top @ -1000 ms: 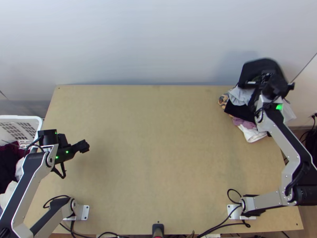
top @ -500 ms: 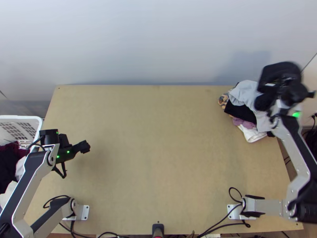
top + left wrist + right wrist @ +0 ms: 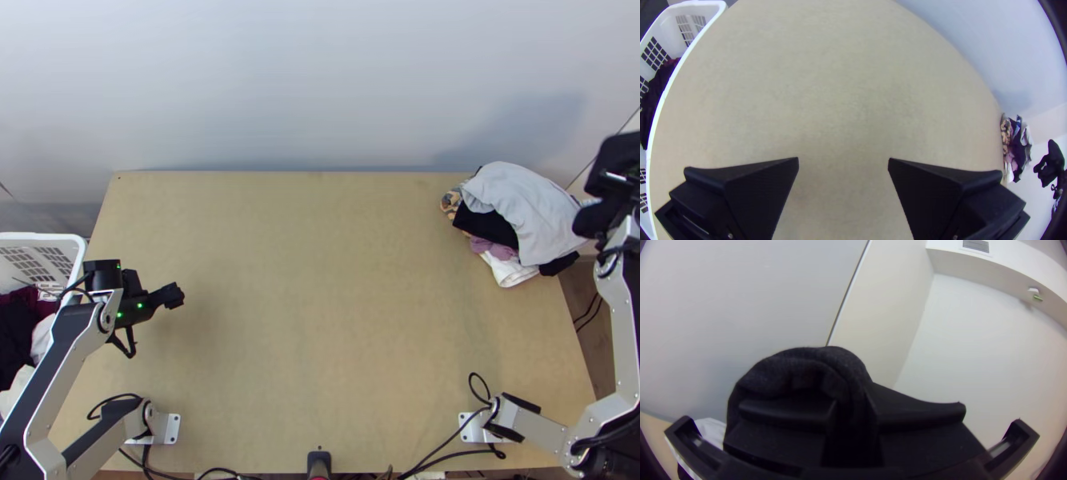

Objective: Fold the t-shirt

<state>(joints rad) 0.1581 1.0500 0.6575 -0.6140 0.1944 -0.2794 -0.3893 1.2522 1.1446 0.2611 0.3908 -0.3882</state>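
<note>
At the table's left side, my left gripper (image 3: 170, 296) is low over bare wood; in the left wrist view the left gripper (image 3: 843, 160) stands open with nothing between its fingers. My right gripper (image 3: 618, 172) is raised beyond the table's far right corner. In the right wrist view the right gripper (image 3: 852, 418) is shut on a bunched dark cloth (image 3: 807, 366), whose rounded fold stands up past the fingers. Whether this cloth is a t-shirt, I cannot tell.
A light grey cloth (image 3: 524, 208) lies on a pile with black, mauve, white and patterned pieces at the far right corner. A white basket (image 3: 78, 244) with clothes stands at the left edge. Bare tabletop (image 3: 320, 304) stretches between them.
My right gripper has moved to the right, away from over the pile, uncovering the light grey cloth. The left arm has barely moved.
</note>
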